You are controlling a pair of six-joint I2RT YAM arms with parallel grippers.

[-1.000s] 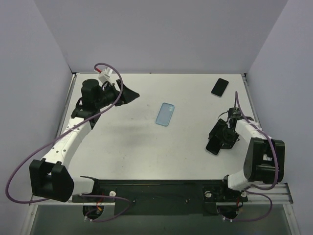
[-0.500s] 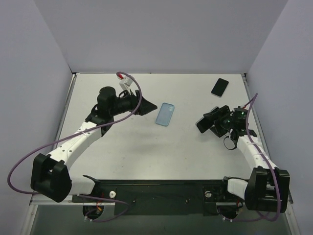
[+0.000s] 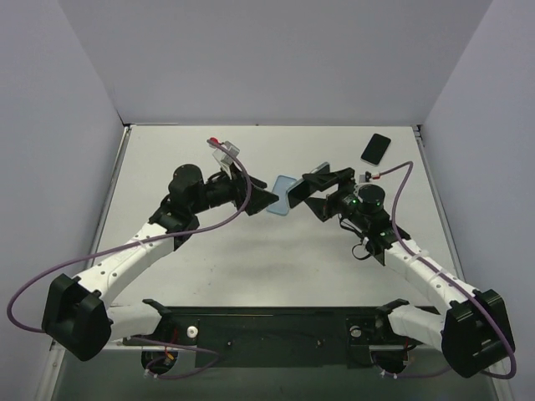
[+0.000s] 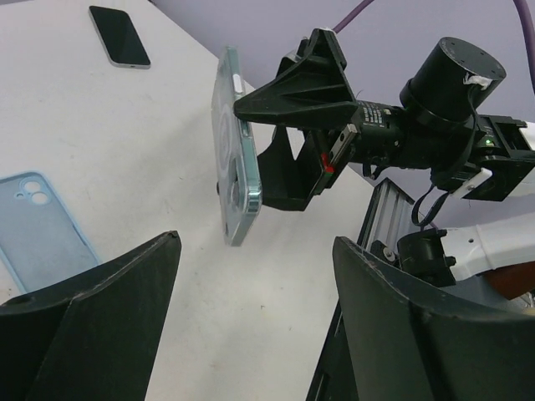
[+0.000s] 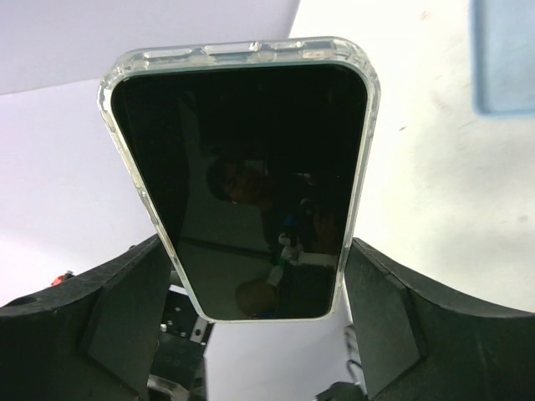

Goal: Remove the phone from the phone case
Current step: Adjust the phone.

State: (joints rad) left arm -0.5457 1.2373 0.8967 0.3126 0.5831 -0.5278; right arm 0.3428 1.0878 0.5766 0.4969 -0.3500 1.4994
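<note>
My right gripper (image 3: 311, 192) is shut on a phone in a clear case (image 5: 242, 180), gripping its long edges and holding it on edge above the table centre. In the right wrist view its dark screen faces the camera between the fingers (image 5: 393, 326). In the left wrist view the cased phone (image 4: 234, 159) shows edge-on, just ahead of my left gripper (image 4: 257, 242). The left gripper (image 3: 266, 200) is open and empty, pointing at the phone from the left, a short gap away.
An empty light-blue case (image 3: 281, 200) lies flat on the table under the two grippers; it also shows in the left wrist view (image 4: 42, 230). A bare black phone (image 3: 376, 149) lies at the back right corner of the table.
The right arm lifted the cased phone from the right side and carried it left to the centre. The left arm swung right from the back left to face it.
</note>
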